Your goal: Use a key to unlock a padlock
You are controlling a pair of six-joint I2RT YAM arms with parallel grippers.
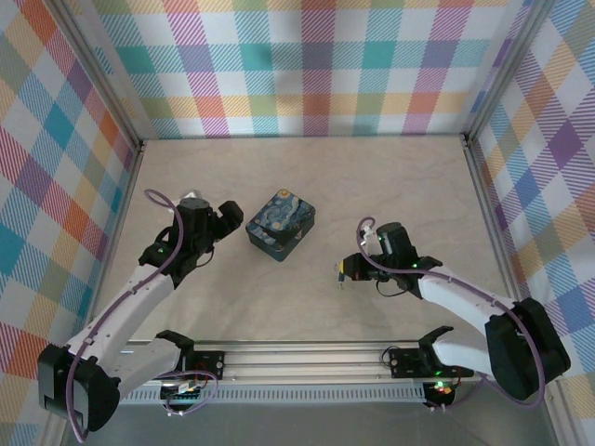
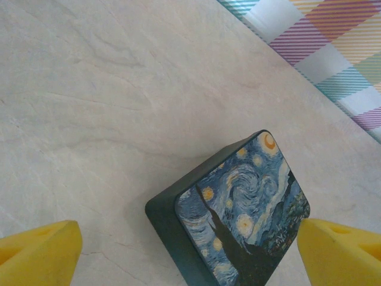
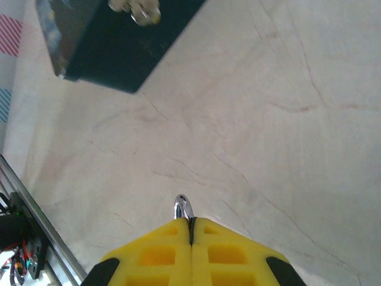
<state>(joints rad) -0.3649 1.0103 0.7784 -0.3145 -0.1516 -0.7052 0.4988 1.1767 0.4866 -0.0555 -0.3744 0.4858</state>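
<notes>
The dark-blue swirly-print box (image 1: 281, 224) sits mid-table. On its dark side wall sits a small pale metal clasp (image 3: 136, 8), cut off by the top edge of the right wrist view. My right gripper (image 1: 342, 271) hovers right of and nearer than the box, with its yellow fingers (image 3: 155, 256) pressed together. The shiny shackle of the padlock (image 3: 183, 208) sticks out from between their tips. My left gripper (image 1: 231, 215) stands open just left of the box. In its wrist view the box (image 2: 238, 214) lies between the spread fingers (image 2: 41, 253), apart from both.
Plaid walls (image 1: 307, 65) enclose the marble-patterned table (image 1: 390, 186) on three sides. A metal rail (image 1: 307, 358) with the arm bases runs along the near edge. Purple cables (image 1: 158, 200) loop off both arms.
</notes>
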